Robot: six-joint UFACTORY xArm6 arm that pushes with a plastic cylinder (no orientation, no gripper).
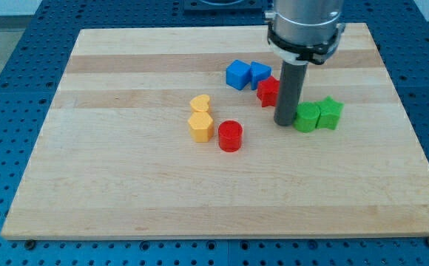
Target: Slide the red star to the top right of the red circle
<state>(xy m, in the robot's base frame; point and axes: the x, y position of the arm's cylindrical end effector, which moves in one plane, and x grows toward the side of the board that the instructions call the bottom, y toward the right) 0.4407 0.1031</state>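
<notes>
my tip [285, 123] on desk [126, 192], beside green cylinder [307, 117] | red star [268, 91] behind rod, upper right of red circle [230, 136] | no jaws, nothing grasped

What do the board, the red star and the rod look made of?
Board: pale wood, from its grain and joined strips, satin finish. Red star, partly behind the rod: probably painted wood or plastic, uniform matte colour. Rod: dark, smooth, maybe metal or plastic; my tip sits beside the star.
</notes>
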